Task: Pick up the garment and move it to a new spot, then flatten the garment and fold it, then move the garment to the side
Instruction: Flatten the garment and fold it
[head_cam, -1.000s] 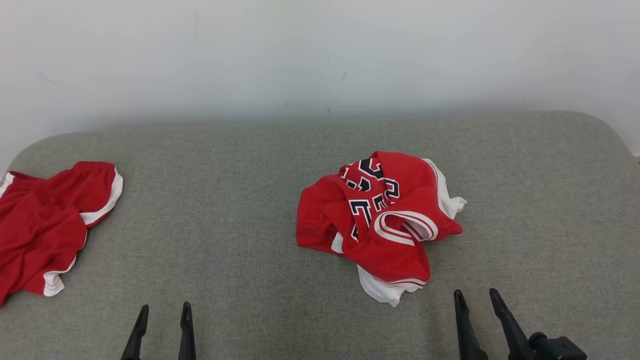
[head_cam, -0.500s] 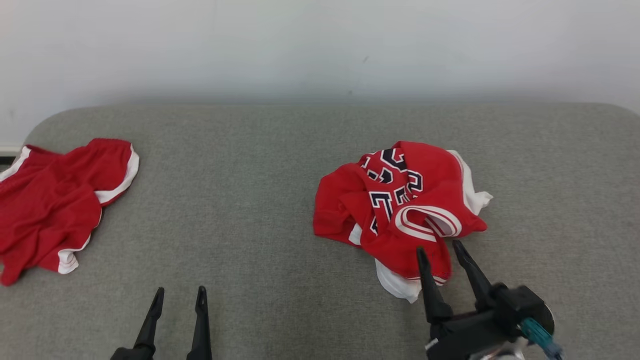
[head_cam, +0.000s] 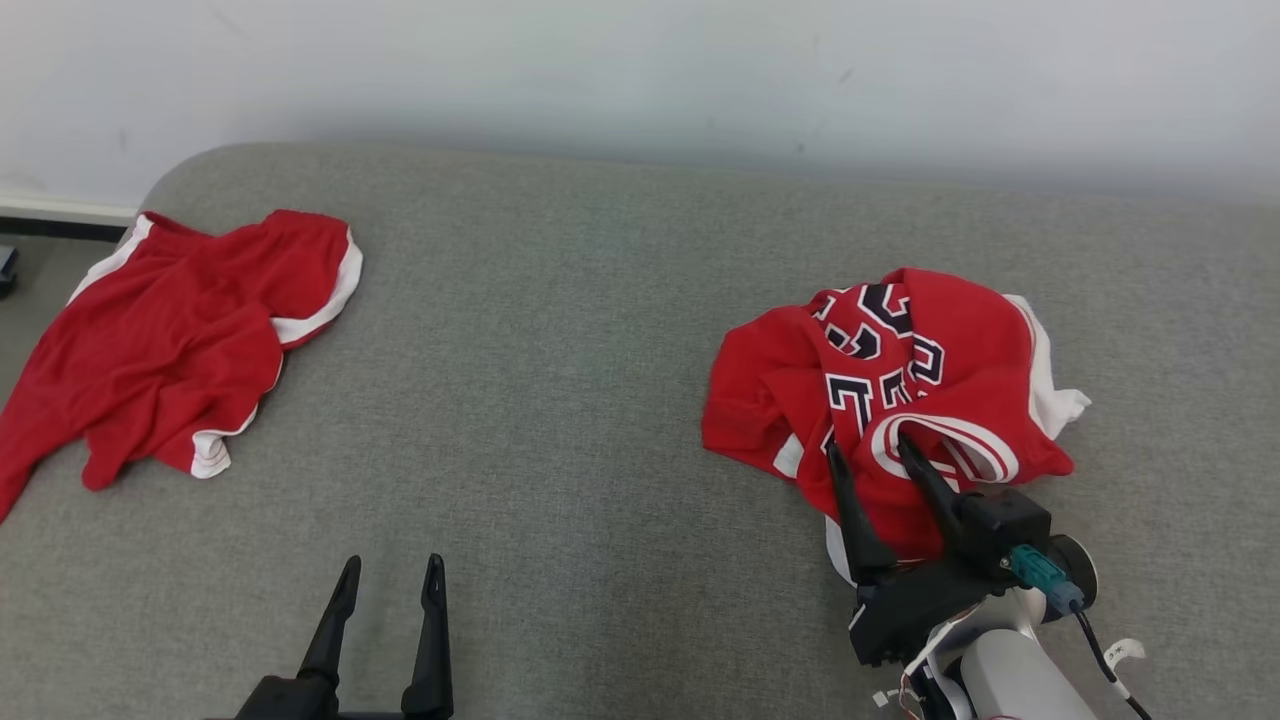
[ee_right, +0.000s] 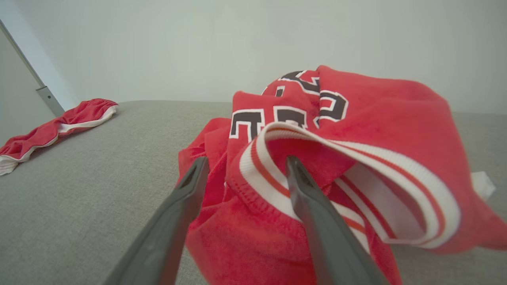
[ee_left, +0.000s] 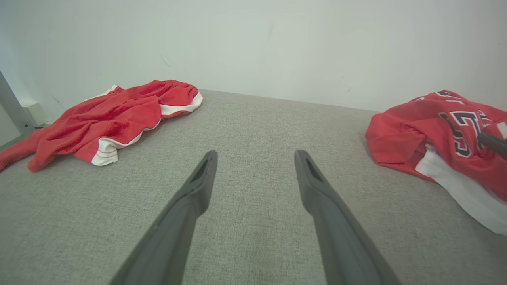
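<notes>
Fingers of my right gripper (head_cam: 867, 441) stand spread either side of the striped white-and-red ribbed trim (ee_right: 253, 166) on the crumpled red jersey (head_cam: 960, 330), which lies on the right half of the grey fabric cushion (head_cam: 560, 400), so I'd ease deeper before closing, catching the trim only.

Head view: looking forward and steeply down from above onto a grey woven-fabric padded surface (head_cam: 560, 400), facing a pale plain wall (head_cam: 600, 70) along the far edge, standing well back and taking in nearly the full width.

Left wrist view: skimming low over the grey fabric, pointing along the long dark fingers of the left gripper (ee_left: 256, 152) toward the wall.

Right wrist view: also sitting low, pressing in very near a crumpled red jersey with dark numerals and white striped trim (ee_right: 376, 118), pointing along the right gripper (ee_right: 247, 158).

Sharing across all three: the jersey, loose red shorts with white bands (head_cam: 180, 330) off to the left, the surface, the wall.
</notes>
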